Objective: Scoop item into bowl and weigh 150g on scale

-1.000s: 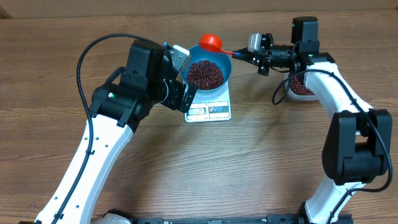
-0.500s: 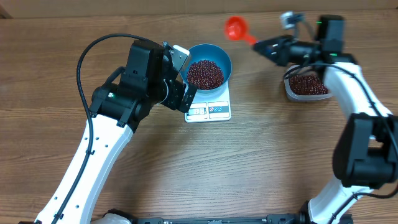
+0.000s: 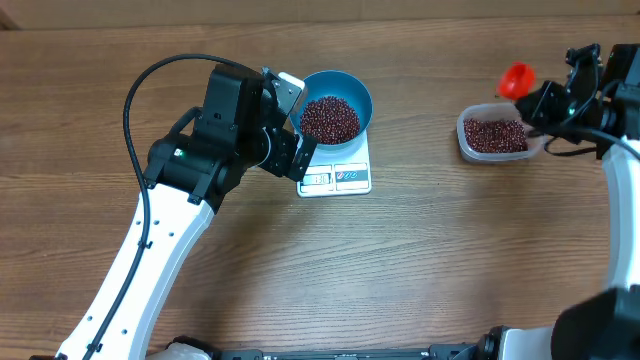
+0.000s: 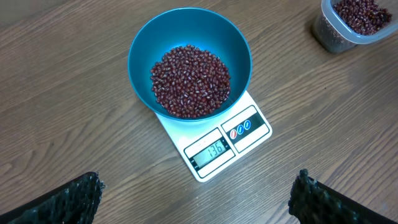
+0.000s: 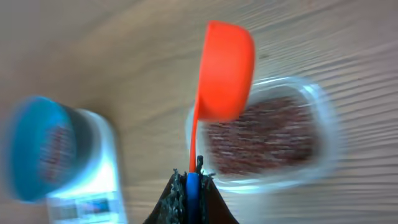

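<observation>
One scoop (image 3: 517, 79) — moved from bowl (image 3: 357, 84) to tub (image 3: 463, 136).

The table (image 3: 430, 260) is matt brown wood grain. The bowl (image 4: 143, 46) looks like smooth blue plastic with a soft sheen, and the beans (image 4: 189, 81) are glossy. The scale (image 4: 249, 134) is smooth white plastic, the tub (image 4: 326, 37) at upper right clear plastic, the scoop (image 5: 227, 71) smooth orange-red plastic. The left claw (image 4: 196, 202) has rough, pitted black pads (image 4: 68, 200).

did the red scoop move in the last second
Yes. The scoop has swung right across the overhead view, from the far rim of the blue bowl to the far edge of the clear tub.
</observation>
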Action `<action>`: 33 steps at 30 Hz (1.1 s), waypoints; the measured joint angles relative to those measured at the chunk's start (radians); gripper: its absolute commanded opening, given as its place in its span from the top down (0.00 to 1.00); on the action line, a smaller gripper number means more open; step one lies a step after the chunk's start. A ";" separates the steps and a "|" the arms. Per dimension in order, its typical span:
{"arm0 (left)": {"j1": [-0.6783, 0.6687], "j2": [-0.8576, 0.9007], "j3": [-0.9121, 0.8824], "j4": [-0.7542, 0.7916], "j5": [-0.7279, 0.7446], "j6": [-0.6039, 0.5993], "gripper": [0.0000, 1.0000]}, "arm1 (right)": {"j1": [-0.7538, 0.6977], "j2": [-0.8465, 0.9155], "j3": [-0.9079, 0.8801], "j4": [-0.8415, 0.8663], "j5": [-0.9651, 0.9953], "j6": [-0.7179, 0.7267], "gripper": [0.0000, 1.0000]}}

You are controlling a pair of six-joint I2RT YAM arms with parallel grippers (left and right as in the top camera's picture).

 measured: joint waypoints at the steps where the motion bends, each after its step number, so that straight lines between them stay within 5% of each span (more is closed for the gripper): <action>1: 0.000 0.000 0.000 0.000 0.000 0.000 0.00 | 0.008 -0.002 0.001 -0.014 0.049 -0.047 0.97; 15: 0.000 0.000 0.000 0.000 0.000 0.000 0.00 | 0.023 0.190 0.001 -0.070 0.313 -0.446 0.96; 33: 0.000 0.000 0.000 0.000 0.000 0.000 0.00 | 0.070 0.310 0.001 -0.069 0.205 -0.522 0.96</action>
